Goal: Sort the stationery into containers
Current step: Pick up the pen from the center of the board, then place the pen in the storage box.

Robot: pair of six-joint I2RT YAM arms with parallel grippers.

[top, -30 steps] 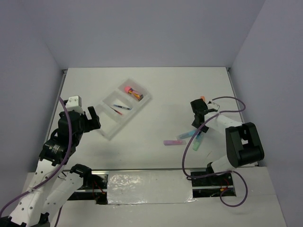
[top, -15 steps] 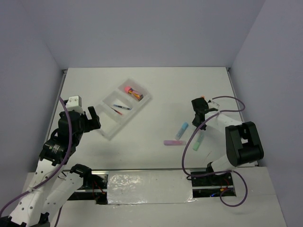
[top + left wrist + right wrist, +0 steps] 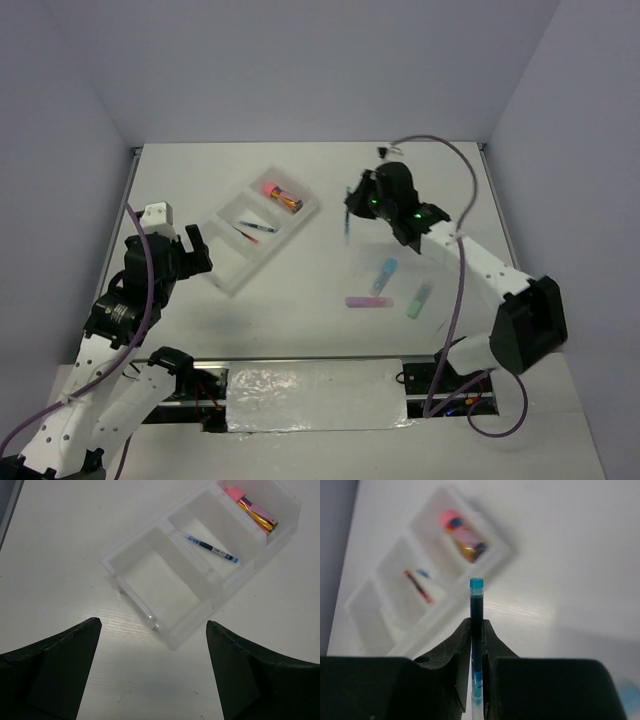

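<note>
Blue thin plastic pen (image 3: 476, 602), pinched lengthwise in our right gripper (image 3: 476, 630), hangs above the table (image 3: 330, 170); we see the translucent white three-compartment tray (image 3: 232, 270) off to its left, middle pen compartment (image 3: 255, 228) ahead.

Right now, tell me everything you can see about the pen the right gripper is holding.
The pen is thin and straight, with a bright blue end cap, a dark blue stretch below it and a clear-looking barrel lower down. The right gripper is shut on it, a finger on each side, the capped end sticking out past the fingertips. It looks lifted off the table, right of the tray in the top view. Nothing else touches it.
</note>
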